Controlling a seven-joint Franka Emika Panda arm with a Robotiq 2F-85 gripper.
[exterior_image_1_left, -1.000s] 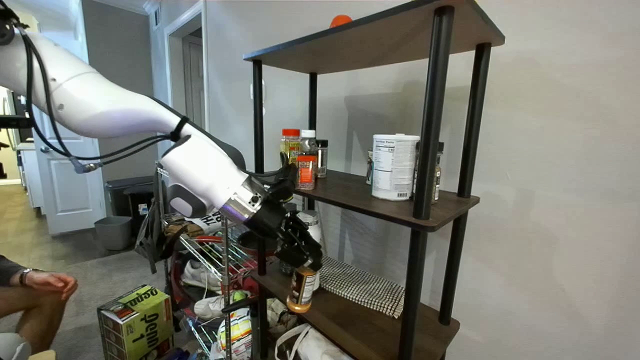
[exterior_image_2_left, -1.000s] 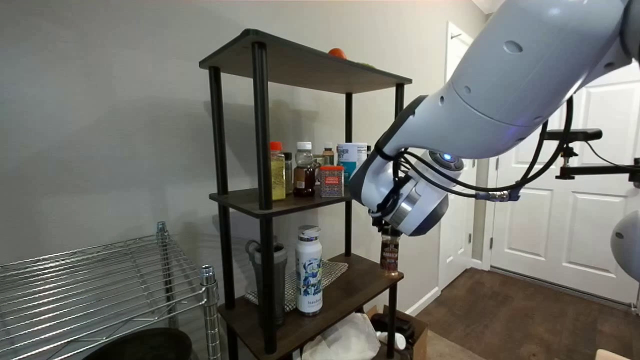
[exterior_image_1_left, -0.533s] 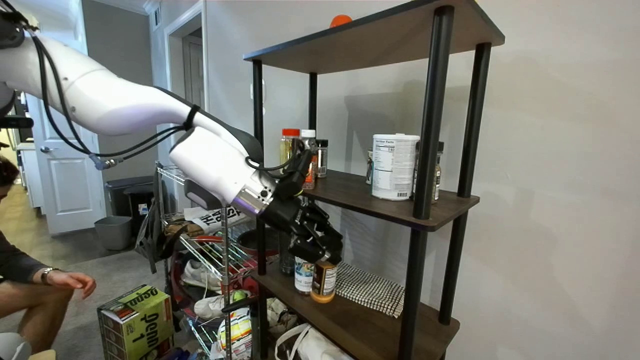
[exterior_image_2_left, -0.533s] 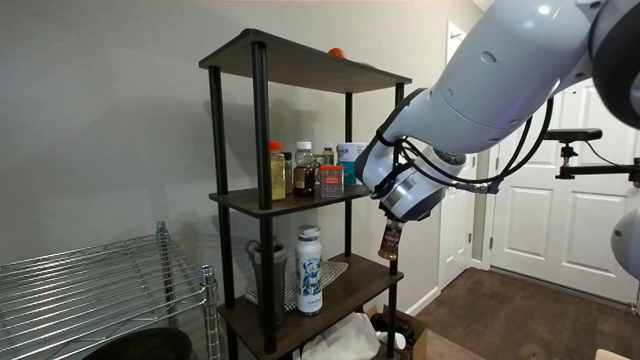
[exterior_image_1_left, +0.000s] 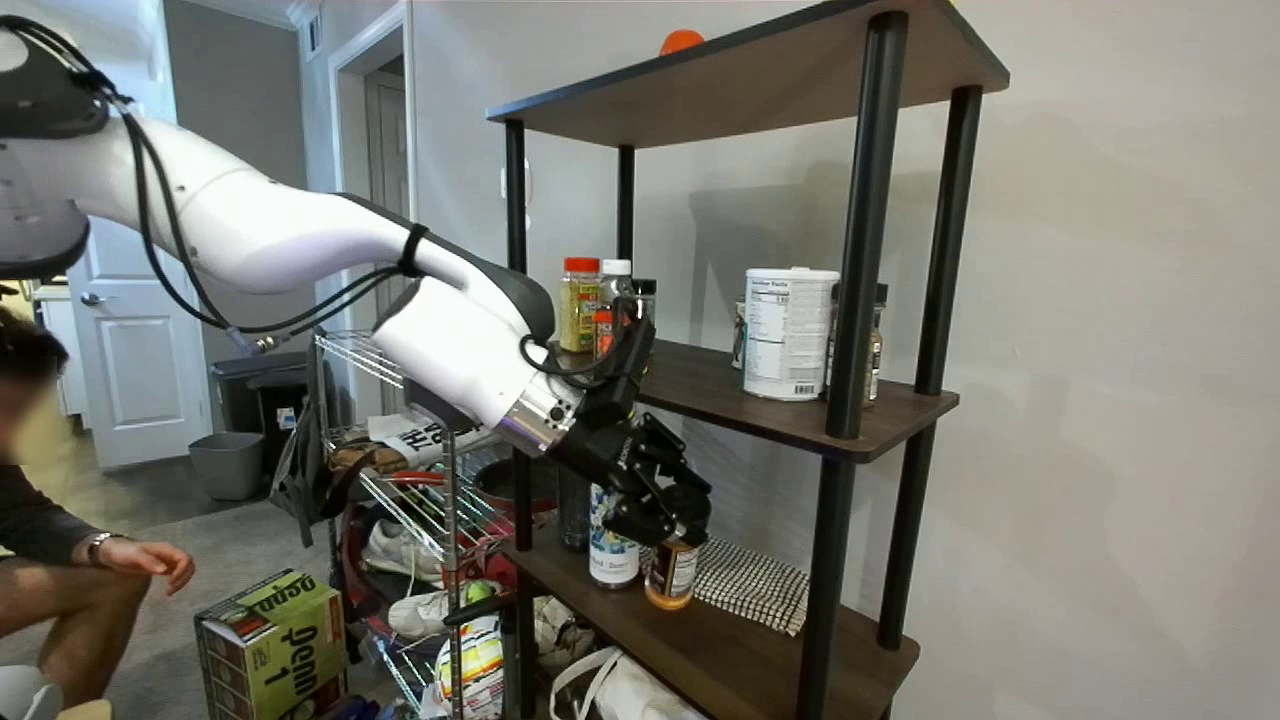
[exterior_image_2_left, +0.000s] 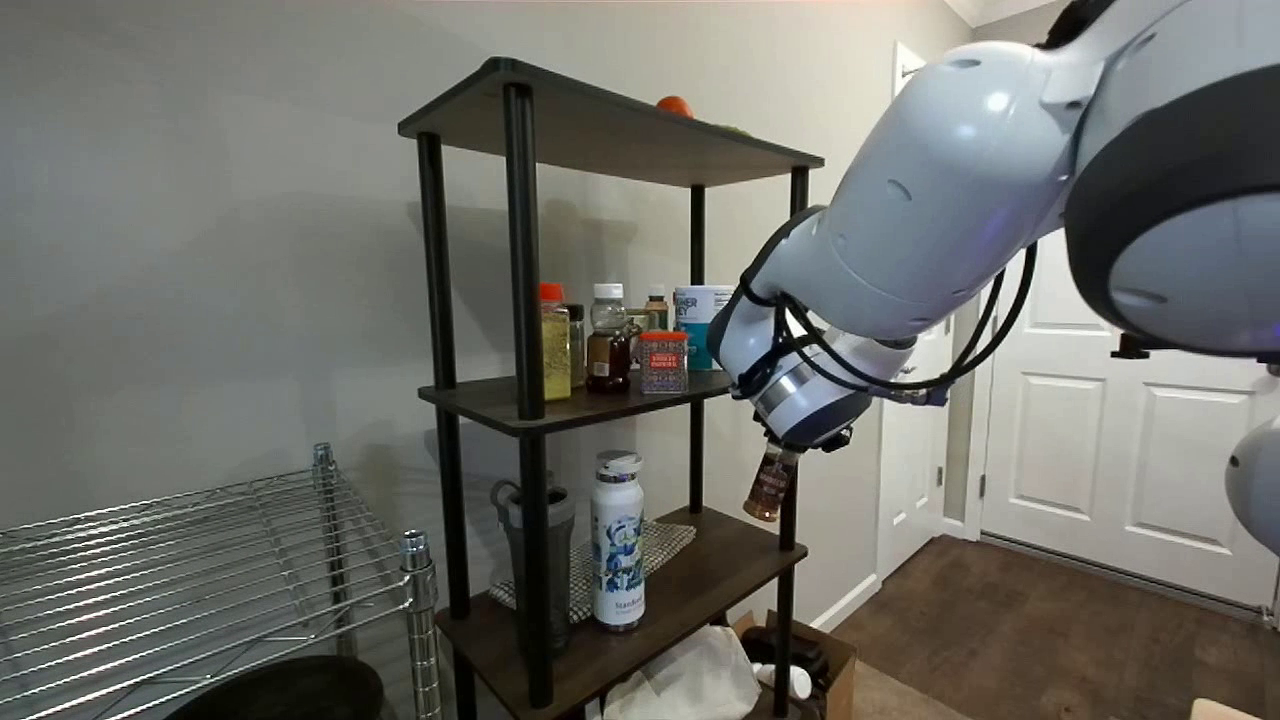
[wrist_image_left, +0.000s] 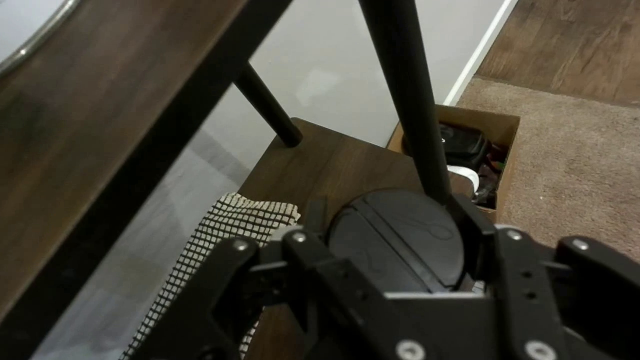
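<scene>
1. Well left of the white bottle (exterior_image_2_left: 619, 545) stands a wire rack (exterior_image_2_left: 200, 565), cut off at the edge of my view; a dark round thing (exterior_image_2_left: 285, 690) under it is cropped too, so I can't make it out.
2. Just left of the white bottle, a grey tumbler (exterior_image_2_left: 563, 560) is partly hidden behind a black post (exterior_image_2_left: 534, 570).
3. Above the white bottle, a red-lidded shaker (exterior_image_2_left: 556, 350), a white-capped bottle (exterior_image_2_left: 608, 355) and a small tin (exterior_image_2_left: 664, 365) stand on the middle surface (exterior_image_2_left: 480, 397); jars behind them are mostly blocked.
4. Behind the white bottle, which is upright on the lower surface (exterior_image_2_left: 715, 560), lies a checkered cloth (exterior_image_2_left: 665, 545), its middle covered.
5. Right of the white bottle, I have the seasoning bottle (exterior_image_2_left: 772, 487) in the air, clear of the lower surface; its label is too small to read. Its long axis slants: cap end up, base pointing down and leaning to the white bottle's side in both exterior views.
6. Also right of the white bottle, my gripper (wrist_image_left: 389, 212) is mostly hidden by the wrist (exterior_image_2_left: 812, 408) in an exterior view; the wrist view shows its fingers (wrist_image_left: 477, 230) pinching the black cap (wrist_image_left: 395, 242).
7. Farthest right of the white bottle, the arm (exterior_image_2_left: 940, 200) is cropped and covers part of a white door (exterior_image_2_left: 1120, 440).
</scene>
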